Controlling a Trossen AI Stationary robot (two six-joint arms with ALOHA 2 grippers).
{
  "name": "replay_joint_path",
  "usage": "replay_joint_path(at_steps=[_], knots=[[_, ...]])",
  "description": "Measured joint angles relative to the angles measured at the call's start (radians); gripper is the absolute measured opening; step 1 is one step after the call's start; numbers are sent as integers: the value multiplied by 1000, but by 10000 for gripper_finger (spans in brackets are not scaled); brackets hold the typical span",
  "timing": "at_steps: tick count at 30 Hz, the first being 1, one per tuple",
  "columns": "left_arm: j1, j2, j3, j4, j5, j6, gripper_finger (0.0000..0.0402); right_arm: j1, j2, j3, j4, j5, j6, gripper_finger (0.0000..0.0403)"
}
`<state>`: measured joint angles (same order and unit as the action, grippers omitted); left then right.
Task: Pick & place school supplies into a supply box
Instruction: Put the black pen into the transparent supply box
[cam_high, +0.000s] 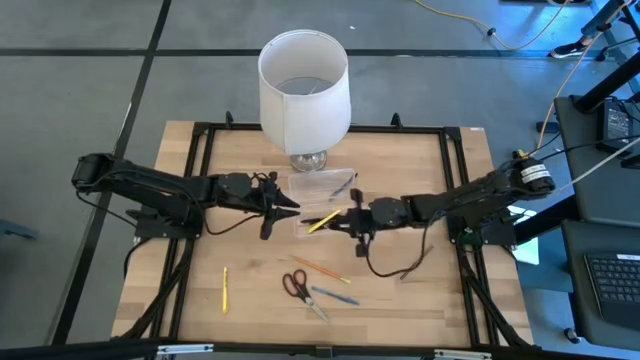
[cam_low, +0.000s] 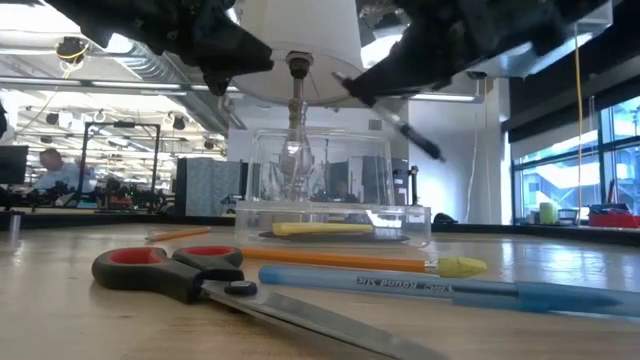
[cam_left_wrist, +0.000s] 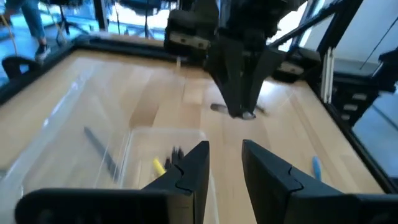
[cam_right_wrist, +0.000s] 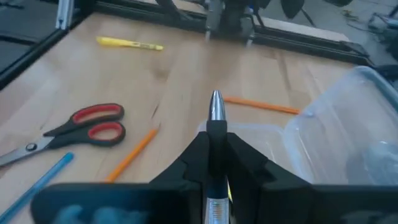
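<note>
A wooden table (cam_high: 400, 170) in an open workshop holds scissors (cam_high: 295, 285) and a clear supply box (cam_high: 318, 200). The right gripper (cam_right_wrist: 216, 134) hovers over the box, clenched on a silver-tipped pen (cam_right_wrist: 216, 109); the left gripper (cam_left_wrist: 224, 163) faces it with fingers parted, holding nothing.

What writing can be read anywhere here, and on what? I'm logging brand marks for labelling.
Blue pen: one line of print along the barrel, seen upside down in the low view; it seems to read "Round Stic", but that is uncertain.
Pen in the right gripper: faint marks on the barrel, too blurred to read.
Nothing else bears readable text.
</note>
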<state>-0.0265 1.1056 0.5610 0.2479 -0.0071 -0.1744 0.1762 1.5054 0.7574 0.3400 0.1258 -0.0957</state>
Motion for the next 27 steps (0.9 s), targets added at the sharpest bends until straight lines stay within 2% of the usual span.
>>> replay_joint_path(at_steps=[5, 13, 27], knots=[[0, -29, 0, -93, 0, -45, 88, -48, 98, 0, 122, -40, -29, 48], [0, -36, 0, -119, -2, -51, 88, -105, 213, 1, 158, -41, -45, 49], [0, -35, 0, -125, -5, -51, 88, -129, 290, 2, 169, -41, -45, 49]])
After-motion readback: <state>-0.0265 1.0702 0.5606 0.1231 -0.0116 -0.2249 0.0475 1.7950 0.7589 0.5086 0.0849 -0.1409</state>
